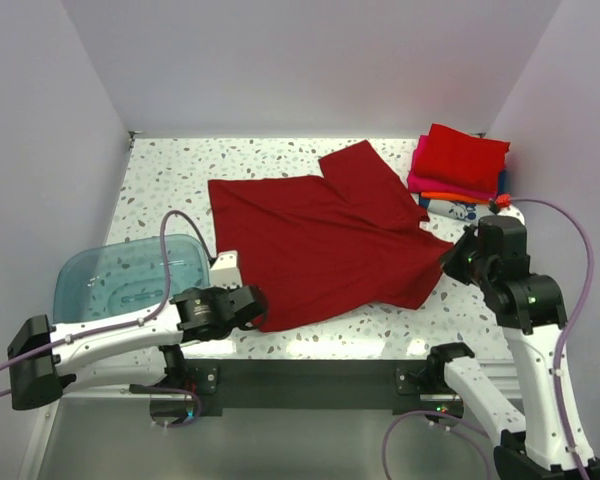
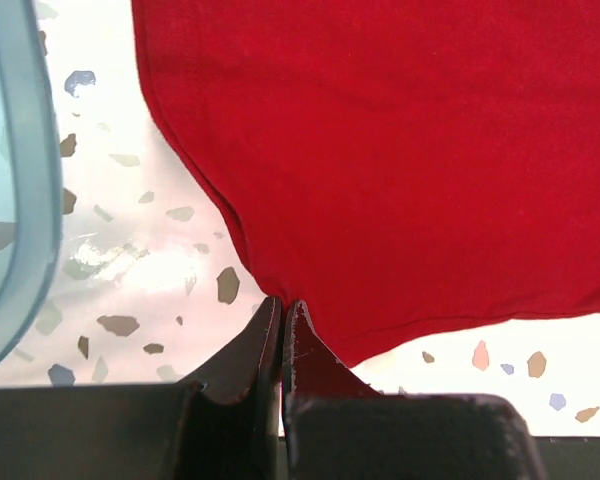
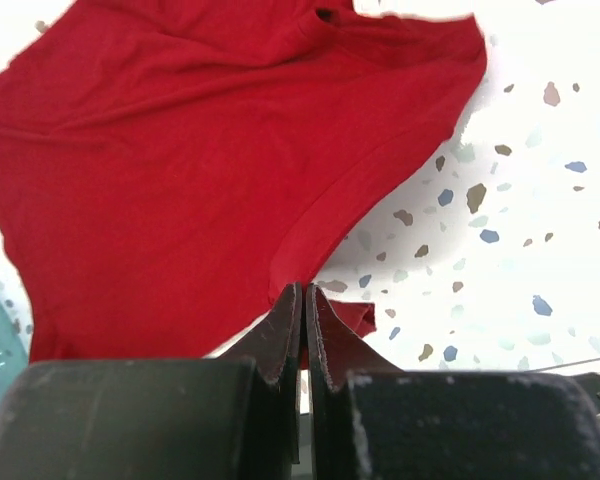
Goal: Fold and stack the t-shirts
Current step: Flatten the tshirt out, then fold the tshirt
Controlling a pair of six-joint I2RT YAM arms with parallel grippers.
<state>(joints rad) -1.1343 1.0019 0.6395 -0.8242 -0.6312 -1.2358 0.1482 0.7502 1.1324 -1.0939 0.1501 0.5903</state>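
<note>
Speckled table (image 1: 160,170), and the dark red t-shirt (image 1: 320,240) lies spread flat across its middle. The translucent blue tub (image 1: 120,275) sits at the near left. The stack of folded t-shirts (image 1: 460,165) is in the far right corner, bright red on top. The left gripper (image 2: 282,305) pinches the shirt's near-left corner. The right gripper (image 3: 302,295) is clamped on its right hem.

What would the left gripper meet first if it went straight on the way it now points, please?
The dark red shirt: the left gripper is shut on its near edge, and more of that cloth lies straight ahead.
</note>
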